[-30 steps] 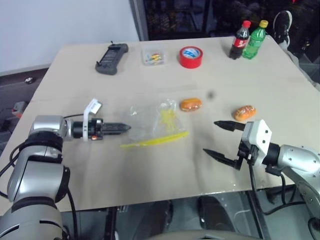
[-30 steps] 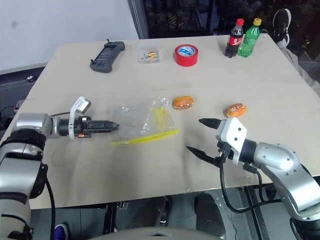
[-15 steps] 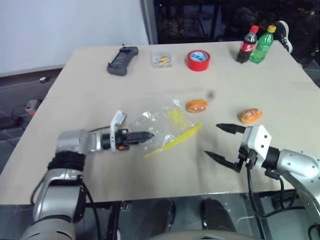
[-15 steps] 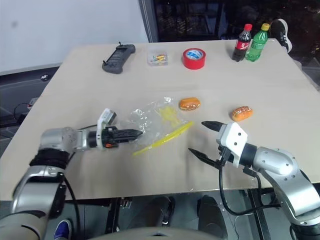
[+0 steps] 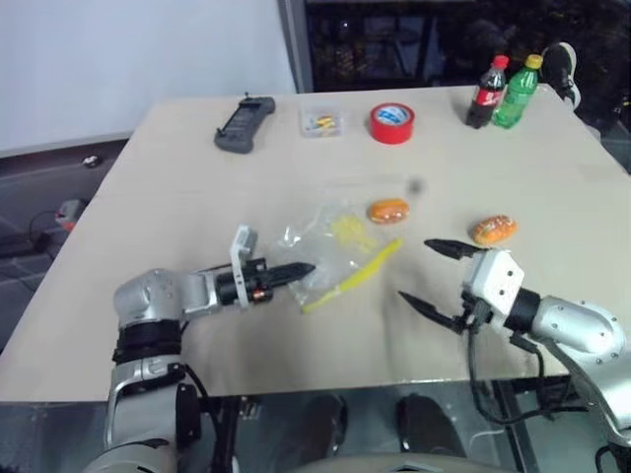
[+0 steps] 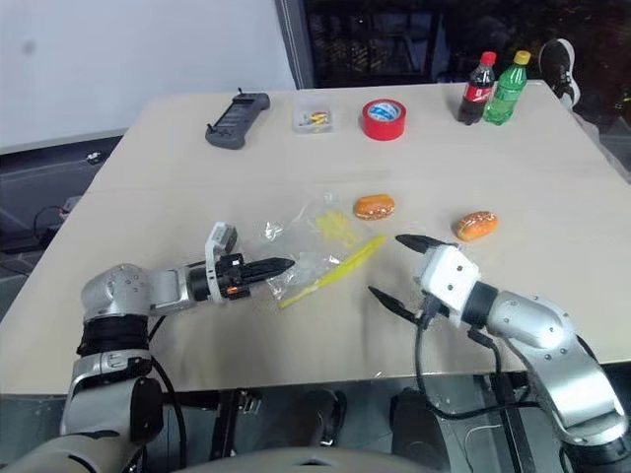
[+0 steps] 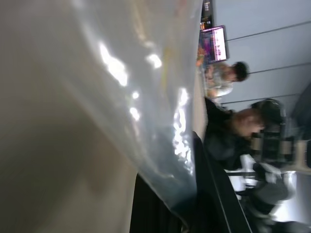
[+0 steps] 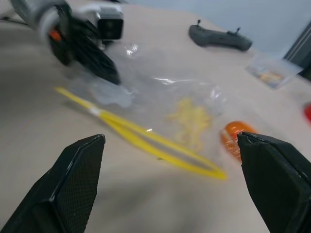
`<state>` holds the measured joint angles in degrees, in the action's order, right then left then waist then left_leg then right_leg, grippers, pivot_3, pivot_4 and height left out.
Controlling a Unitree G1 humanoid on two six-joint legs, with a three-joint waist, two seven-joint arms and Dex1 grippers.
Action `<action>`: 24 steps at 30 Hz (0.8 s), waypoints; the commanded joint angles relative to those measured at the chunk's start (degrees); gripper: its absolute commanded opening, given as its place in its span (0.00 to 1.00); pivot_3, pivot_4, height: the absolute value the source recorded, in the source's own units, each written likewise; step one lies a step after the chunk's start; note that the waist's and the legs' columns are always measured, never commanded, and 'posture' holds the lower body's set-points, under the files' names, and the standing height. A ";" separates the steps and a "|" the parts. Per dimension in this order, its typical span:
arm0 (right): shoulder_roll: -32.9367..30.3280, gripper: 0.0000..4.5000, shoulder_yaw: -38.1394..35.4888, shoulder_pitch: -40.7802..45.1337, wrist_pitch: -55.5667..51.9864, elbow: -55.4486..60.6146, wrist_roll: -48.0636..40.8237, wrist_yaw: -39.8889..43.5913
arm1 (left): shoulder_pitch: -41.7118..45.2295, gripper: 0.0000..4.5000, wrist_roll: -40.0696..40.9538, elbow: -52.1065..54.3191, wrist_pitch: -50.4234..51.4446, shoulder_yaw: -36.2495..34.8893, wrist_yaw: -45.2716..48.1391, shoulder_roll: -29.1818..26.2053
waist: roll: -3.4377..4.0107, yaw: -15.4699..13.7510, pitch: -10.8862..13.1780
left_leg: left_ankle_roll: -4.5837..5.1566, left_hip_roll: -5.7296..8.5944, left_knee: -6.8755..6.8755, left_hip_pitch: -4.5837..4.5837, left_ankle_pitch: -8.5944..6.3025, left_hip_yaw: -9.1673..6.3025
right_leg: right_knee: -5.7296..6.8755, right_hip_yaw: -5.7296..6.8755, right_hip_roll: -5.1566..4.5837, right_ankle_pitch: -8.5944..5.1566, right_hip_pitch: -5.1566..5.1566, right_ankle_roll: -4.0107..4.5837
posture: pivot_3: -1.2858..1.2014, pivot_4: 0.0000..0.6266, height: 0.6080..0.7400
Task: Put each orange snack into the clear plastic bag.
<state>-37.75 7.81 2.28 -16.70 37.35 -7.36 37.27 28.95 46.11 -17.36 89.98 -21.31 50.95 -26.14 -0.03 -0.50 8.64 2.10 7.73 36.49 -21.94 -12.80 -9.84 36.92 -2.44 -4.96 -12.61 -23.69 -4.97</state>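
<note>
Here clear plastic bag (image 5: 330,246) seal strip runs diagonally, near-left to far-right.

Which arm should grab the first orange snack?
Right. The right gripper is open, empty and just in front of both orange snacks. The left gripper is shut on the clear plastic bag, so it is likely better used to hold that.

Beige tabletop (image 5: 197,177) carries: clear bag (image 5: 330,246), two orange snacks (image 5: 388,210) (image 5: 493,230), red tape roll (image 5: 392,122), controller (image 5: 245,124), small clear box (image 5: 321,120), two bottles (image 5: 483,79) (image 5: 517,78).
</note>
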 commanded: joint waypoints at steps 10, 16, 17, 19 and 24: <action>8.96 1.00 15.26 12.54 19.15 -23.97 26.65 -11.53 | 0.35 0.01 29.81 2.16 2.52 -0.17 -14.12 -8.80 | -0.52 0.71 0.30 | -0.29 -0.05 -0.04 -0.01 0.11 0.01 | 0.02 -0.05 0.07 0.15 -0.08 0.29 | 0.52 0.24 1.00; 15.65 1.00 16.04 16.93 22.49 -32.99 26.28 -12.66 | -0.02 0.01 40.55 2.35 2.52 0.40 -22.64 -9.59 | -0.54 1.26 0.30 | -0.28 -0.06 -0.08 0.01 0.12 -0.01 | 0.03 -0.08 0.08 0.16 -0.10 0.30 | 0.52 0.24 1.00; 16.56 1.00 15.87 17.43 22.73 -34.14 25.73 -12.45 | -0.03 0.01 41.97 2.37 2.52 0.46 -24.02 -9.50 | -0.54 1.27 0.30 | -0.27 -0.06 -0.10 0.00 0.13 0.00 | 0.03 -0.09 0.09 0.16 -0.11 0.31 | 0.52 0.24 1.00; 17.79 0.88 15.44 17.96 23.10 -35.74 24.71 -11.74 | 0.05 0.00 44.49 2.24 2.52 0.36 -26.60 -9.33 | -0.54 1.29 0.30 | -0.27 -0.06 -0.10 0.00 0.13 0.00 | 0.03 -0.10 0.10 0.17 -0.12 0.31 | 0.52 0.24 1.00; 19.32 0.39 12.24 18.92 21.81 -36.67 21.54 -11.31 | -0.30 0.00 50.96 2.15 0.22 1.10 -32.32 -9.84 | -0.54 1.29 0.30 | -0.28 -0.06 -0.11 0.00 0.12 -0.01 | 0.03 -0.10 0.12 0.17 -0.13 0.32 | 0.52 0.24 1.00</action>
<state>-18.62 22.41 19.72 5.01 -0.52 15.64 25.95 28.70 93.94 -16.16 91.33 -20.08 19.62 -35.06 -0.57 0.79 8.94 1.81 7.67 36.38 -21.94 -12.68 -9.84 36.95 -2.54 -4.85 -12.44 -23.82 -4.65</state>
